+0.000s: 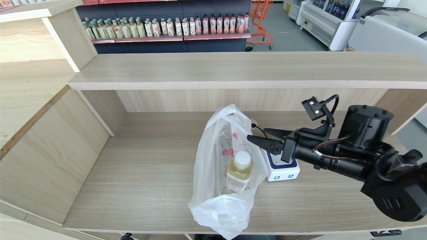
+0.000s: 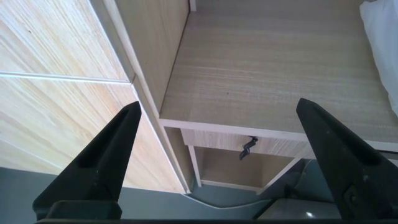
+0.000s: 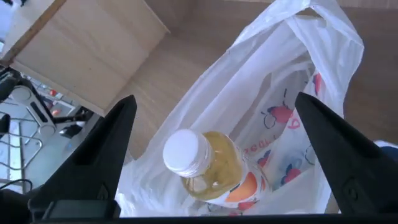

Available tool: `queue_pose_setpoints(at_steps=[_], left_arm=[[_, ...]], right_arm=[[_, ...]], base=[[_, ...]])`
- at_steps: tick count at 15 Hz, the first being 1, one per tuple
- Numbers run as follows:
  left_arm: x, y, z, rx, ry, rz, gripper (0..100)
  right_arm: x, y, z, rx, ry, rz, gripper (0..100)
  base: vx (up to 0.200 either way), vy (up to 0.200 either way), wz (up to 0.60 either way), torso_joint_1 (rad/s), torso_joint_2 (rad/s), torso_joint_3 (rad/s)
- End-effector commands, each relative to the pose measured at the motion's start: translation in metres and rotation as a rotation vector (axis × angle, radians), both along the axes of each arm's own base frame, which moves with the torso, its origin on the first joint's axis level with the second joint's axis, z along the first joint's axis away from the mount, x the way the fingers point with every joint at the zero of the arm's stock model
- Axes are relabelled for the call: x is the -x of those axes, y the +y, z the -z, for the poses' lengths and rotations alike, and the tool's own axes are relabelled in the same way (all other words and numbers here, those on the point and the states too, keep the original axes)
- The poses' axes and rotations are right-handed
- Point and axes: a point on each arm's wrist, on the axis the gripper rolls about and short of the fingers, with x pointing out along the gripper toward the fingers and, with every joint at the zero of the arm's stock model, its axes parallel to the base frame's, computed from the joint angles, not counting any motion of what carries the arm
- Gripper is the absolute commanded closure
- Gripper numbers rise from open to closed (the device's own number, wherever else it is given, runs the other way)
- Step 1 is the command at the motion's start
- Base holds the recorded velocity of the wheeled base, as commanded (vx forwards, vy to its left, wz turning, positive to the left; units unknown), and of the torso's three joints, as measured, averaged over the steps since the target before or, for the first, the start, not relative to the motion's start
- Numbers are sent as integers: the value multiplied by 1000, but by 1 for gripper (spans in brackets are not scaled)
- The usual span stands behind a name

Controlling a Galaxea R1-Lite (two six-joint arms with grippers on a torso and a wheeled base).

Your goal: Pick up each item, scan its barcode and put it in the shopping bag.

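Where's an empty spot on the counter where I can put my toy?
The widest bare counter lies between the left side wall and the shopping bag. Another patch lies right of the bag, nearer than the scanner. It's crowded where bag, bottle, scanner and right gripper bunch together.

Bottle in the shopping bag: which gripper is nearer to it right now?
Right. The right gripper hangs open at the shopping bag's edge, close above the bottle. The left gripper is open out by the counter's front edge, well away from the bag.
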Motion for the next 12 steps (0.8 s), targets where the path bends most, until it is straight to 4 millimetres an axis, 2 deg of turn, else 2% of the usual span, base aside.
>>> queue_pose_setpoints(at_steps=[1, 5, 9, 12], left_arm=[[0, 0, 0, 0, 0, -1, 0], [0, 0, 0, 0, 1, -1, 0], [0, 0, 0, 0, 0, -1, 0], [0, 0, 0, 6, 1, -1, 0]], right_arm=[[21, -34, -25, -25, -20, 87, 0], [27, -59, -18, -12, 13, 174, 0], [28, -69, -12, 0, 33, 209, 0], [27, -72, -11, 11, 25, 222, 0]], base=[[0, 0, 0, 0, 0, 0], [0, 0, 0, 0, 0, 0], [0, 0, 0, 0, 0, 0], [-200, 0, 0, 7, 6, 1]])
